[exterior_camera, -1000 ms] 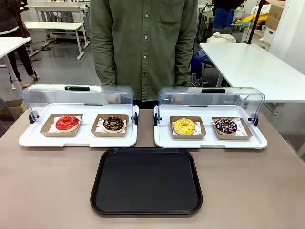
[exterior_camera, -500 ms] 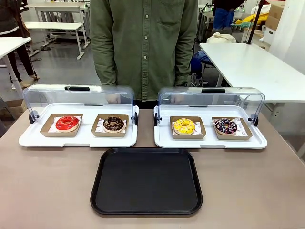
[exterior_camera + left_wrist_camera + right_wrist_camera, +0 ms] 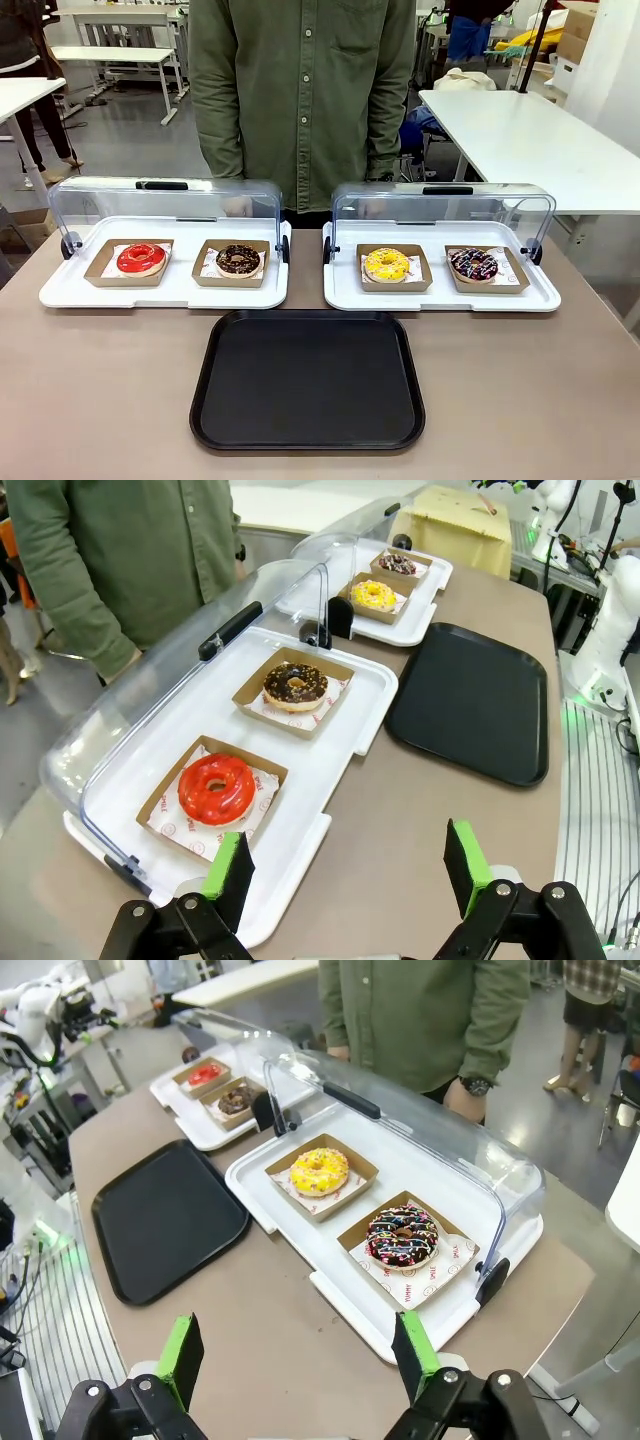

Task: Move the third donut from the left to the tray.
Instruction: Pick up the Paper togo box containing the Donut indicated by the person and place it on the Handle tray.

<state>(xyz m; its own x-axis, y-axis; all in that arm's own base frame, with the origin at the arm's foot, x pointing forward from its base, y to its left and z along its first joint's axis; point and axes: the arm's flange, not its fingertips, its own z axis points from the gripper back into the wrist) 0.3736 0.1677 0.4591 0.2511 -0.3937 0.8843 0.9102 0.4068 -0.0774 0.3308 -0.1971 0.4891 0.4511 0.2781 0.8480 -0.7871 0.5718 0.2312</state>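
Both arms hung near the robot's edge: left gripper (image 3: 347,868) spread wide and empty, right gripper (image 3: 298,1352) the same. Closest on the table lay the tray (image 3: 307,380), bare. Just beyond it, the third donut from the left (image 3: 386,264) sat in its cardboard holder (image 3: 395,287) on the right-hand white tray (image 3: 440,298), clear lid (image 3: 440,205) tipped back behind it. Light, soft, sticky-iced, I'd judge, so pinch the holder's stiffer wall, never the donut. Farthest off, a person (image 3: 300,100) stood at the table's edge.
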